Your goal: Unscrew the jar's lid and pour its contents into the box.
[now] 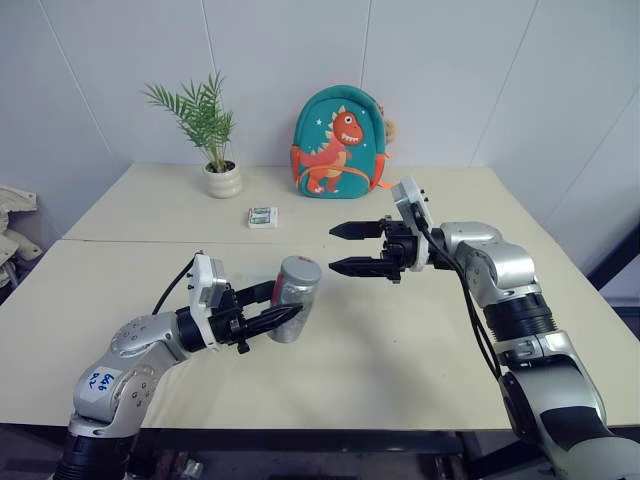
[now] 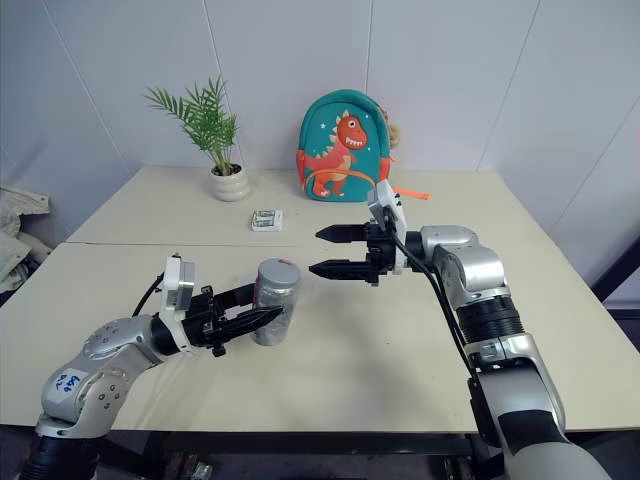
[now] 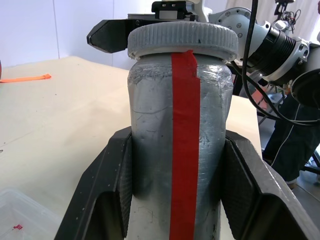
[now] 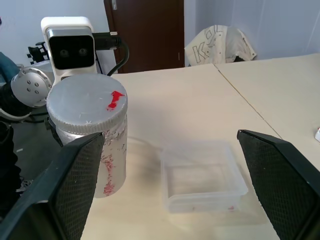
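Gripping the jar (image 1: 293, 312) above the table (image 1: 400, 340), your left gripper (image 1: 268, 318) is clamped on its silvery body, lid (image 1: 299, 270) screwed on. Just beside the lid, your right gripper (image 1: 340, 248) gapes wide, holding nothing. The box (image 4: 202, 180) sits near the jar.

At the far edge of the beige worktop (image 1: 400, 340) a potted palm (image 1: 212, 135) in a white pot stands left of a teal dinosaur backpack (image 1: 340, 142) propped against the wall. A small green-and-white packet (image 1: 262, 217) lies nearer, between them.

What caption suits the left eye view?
Left pincer holds the lidded jar; open right pincer waits beside it.
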